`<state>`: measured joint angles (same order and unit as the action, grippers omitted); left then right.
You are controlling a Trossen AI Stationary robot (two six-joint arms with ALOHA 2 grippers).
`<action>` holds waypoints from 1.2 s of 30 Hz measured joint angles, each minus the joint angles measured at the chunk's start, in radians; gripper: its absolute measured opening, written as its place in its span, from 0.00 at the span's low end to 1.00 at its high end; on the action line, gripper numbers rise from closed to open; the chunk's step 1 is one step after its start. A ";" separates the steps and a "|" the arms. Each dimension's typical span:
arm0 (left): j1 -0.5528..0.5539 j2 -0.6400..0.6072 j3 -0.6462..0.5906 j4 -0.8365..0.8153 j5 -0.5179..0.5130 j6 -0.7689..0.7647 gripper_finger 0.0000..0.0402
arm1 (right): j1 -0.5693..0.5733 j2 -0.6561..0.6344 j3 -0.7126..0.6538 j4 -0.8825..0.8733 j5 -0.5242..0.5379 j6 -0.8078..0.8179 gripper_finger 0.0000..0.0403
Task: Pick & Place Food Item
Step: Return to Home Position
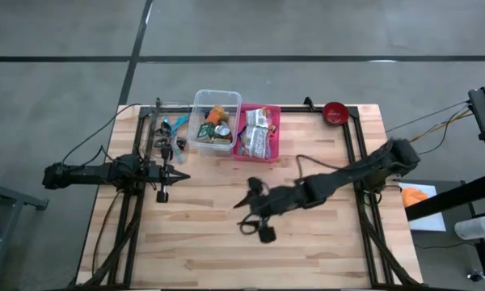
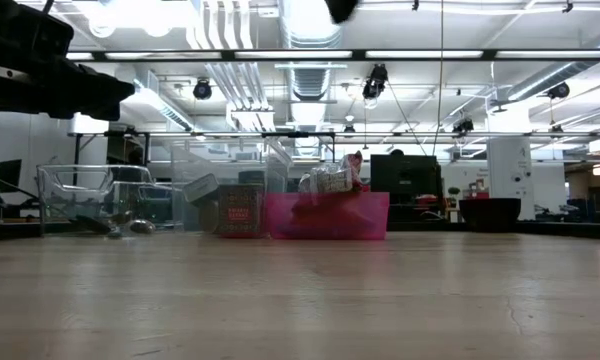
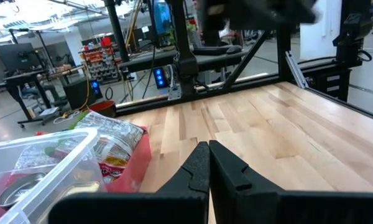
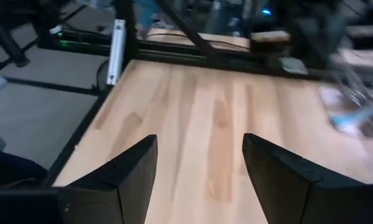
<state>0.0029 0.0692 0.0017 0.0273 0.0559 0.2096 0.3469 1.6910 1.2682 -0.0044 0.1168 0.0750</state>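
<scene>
1. The blue spoon [image 1: 178, 123] lies in the left clear bin [image 2: 75, 190], but its shape is hard to make out.
2. The left arm's [image 1: 105, 172] jaws are clenched and empty, near that bin.
3. The right arm's [image 1: 347, 171] jaws are released over the middle of the table [image 1: 226, 259].

Grey concrete floor [image 1: 307, 32], exposed ceiling ducts [image 2: 302, 95], bright lights [image 2: 145, 12] overhead

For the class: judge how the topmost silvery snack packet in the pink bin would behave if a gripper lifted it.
Probably floppy: the snack packet looks crumpled and creased. Likely light for its size, since it looks puffed and stands above the pink bin rim. Its glossy film may slip in a pinch.
</scene>
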 joint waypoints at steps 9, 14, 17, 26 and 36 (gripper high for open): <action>0.000 0.000 0.000 0.001 -0.003 0.000 0.00 | -0.056 -0.377 -0.511 0.307 -0.012 -0.040 0.58; 0.000 0.000 0.000 0.001 -0.003 0.000 0.00 | -0.076 -0.616 -0.790 0.504 -0.023 -0.076 0.58; 0.000 0.000 0.000 0.001 -0.003 0.000 0.00 | -0.084 -0.764 -0.906 0.495 -0.014 -0.079 0.58; 0.000 0.000 0.000 0.000 -0.003 -0.003 0.00 | -0.085 -1.154 -1.094 0.477 -0.146 -0.119 0.58; 0.000 0.000 0.000 0.000 -0.003 -0.003 0.00 | -0.086 -1.346 -1.183 0.397 -0.275 -0.148 0.58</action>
<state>0.0029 0.0692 0.0013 0.0277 0.0525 0.2066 0.2605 0.3451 0.0857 0.3925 -0.1585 -0.0730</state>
